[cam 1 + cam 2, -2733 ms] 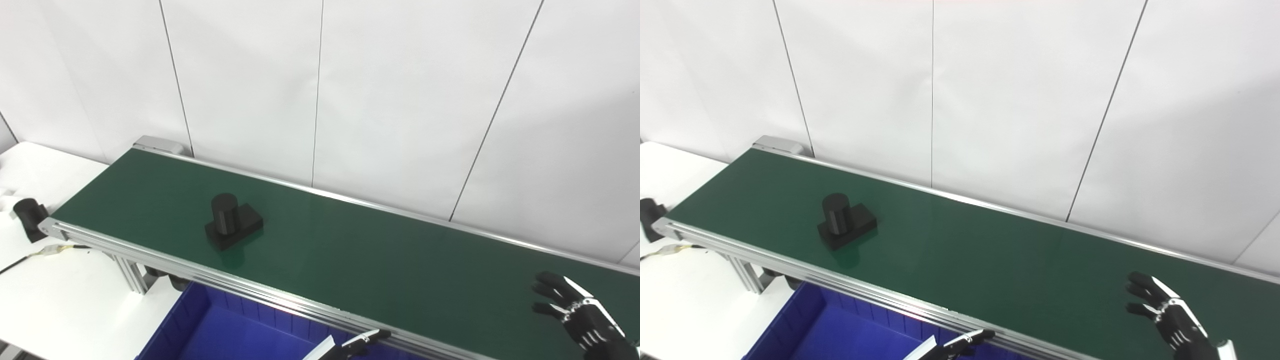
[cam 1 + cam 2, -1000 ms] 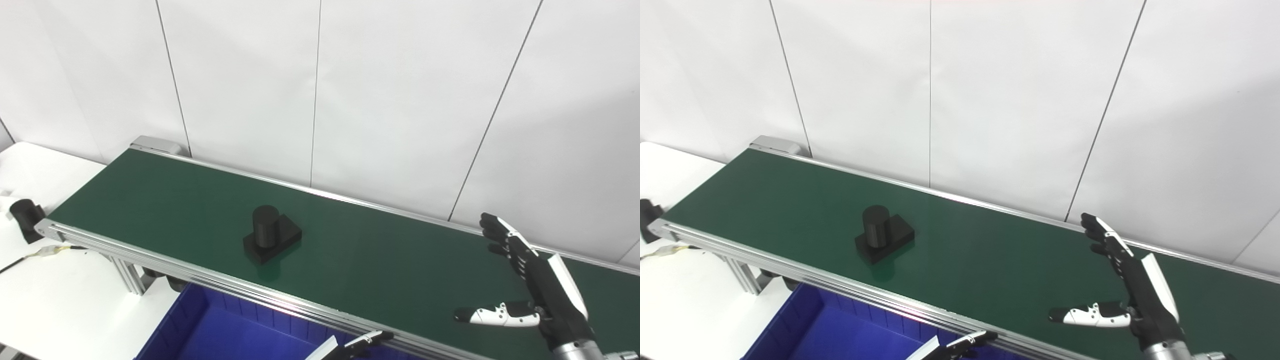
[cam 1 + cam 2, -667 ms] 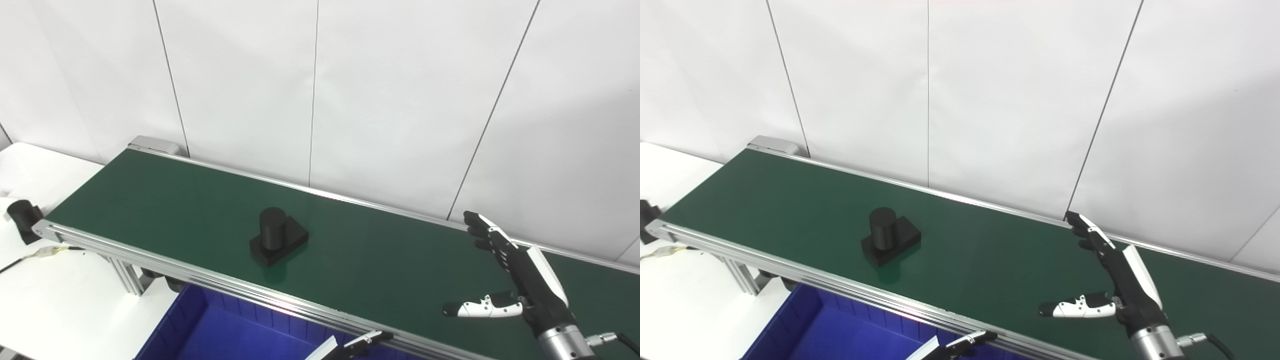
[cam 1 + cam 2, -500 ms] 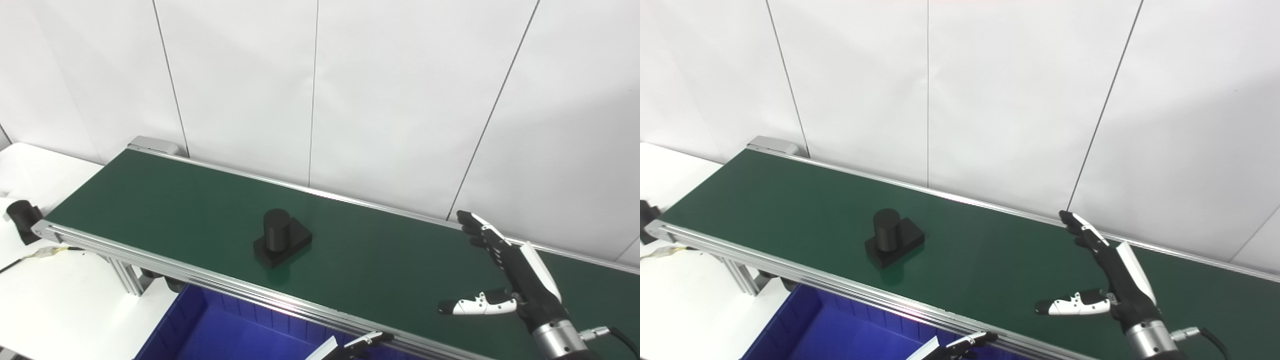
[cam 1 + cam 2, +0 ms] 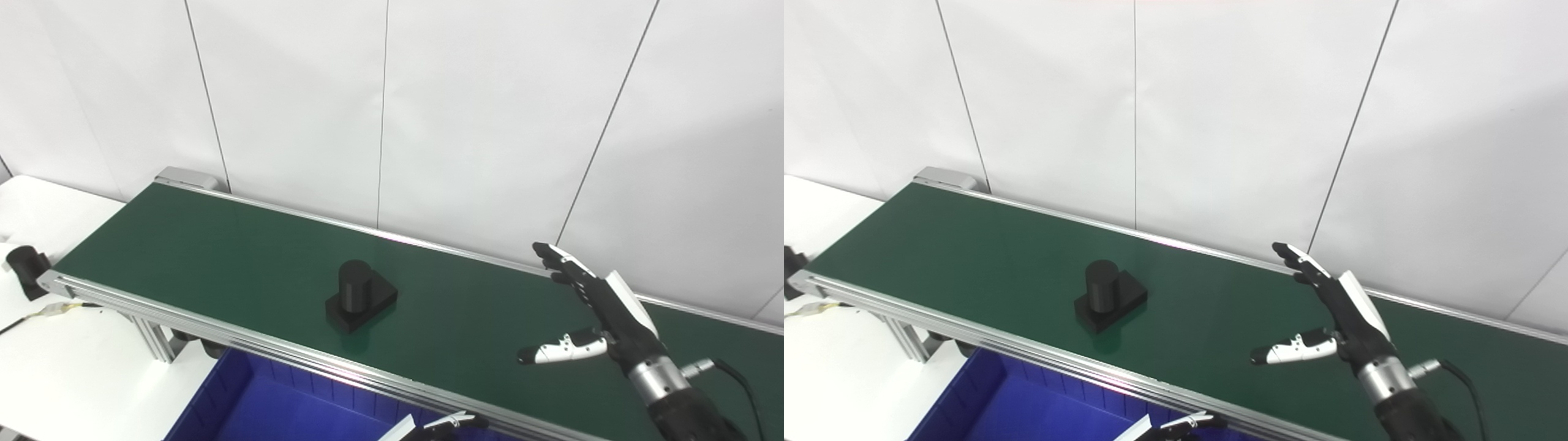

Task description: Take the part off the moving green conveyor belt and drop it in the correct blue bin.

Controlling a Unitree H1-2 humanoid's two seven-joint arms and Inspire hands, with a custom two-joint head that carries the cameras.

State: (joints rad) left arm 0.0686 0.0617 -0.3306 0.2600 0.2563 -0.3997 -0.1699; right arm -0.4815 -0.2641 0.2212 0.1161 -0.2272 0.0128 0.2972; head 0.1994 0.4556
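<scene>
Wall (image 5: 490, 122): white panels with thin dark vertical seams, filling the upper half behind everything.

Conveyor belt (image 5: 214, 245): green, framed by aluminium rails, running diagonally from upper left to lower right under the right robot hand; its right end is cut off by the frame edge.

Counter (image 5: 67, 367): white, far to the left of the right robot hand, passing beneath the belt's left end; a thin cable with a yellowish connector (image 5: 52, 308) lies on it.

Blue bin (image 5: 275, 404): below the belt's near rail, left of and lower than the right robot hand; only its upper left corner and ribbed inner wall show, the rest cut off by the bottom edge.

Right robot hand (image 5: 1338, 318): black with white plates, raised above the belt, fingers (image 5: 1304, 266) stretched straight and apart, thumb (image 5: 1289, 352) held out sideways toward the left; spread wide and holding nothing.

Part (image 5: 1108, 295): black, an upright cylinder on a flat rectangular base, resting on the belt well apart from the right robot hand, to its left, nearer the near rail than the far one.

Black cylinder (image 5: 24, 269): at the belt's left end; whole in the left eye view, a sliver at the edge in the right eye view.

Left robot hand (image 5: 447, 424): only a fingertip and a white sliver at the bottom edge, just below the near rail; its opening cannot be told.
</scene>
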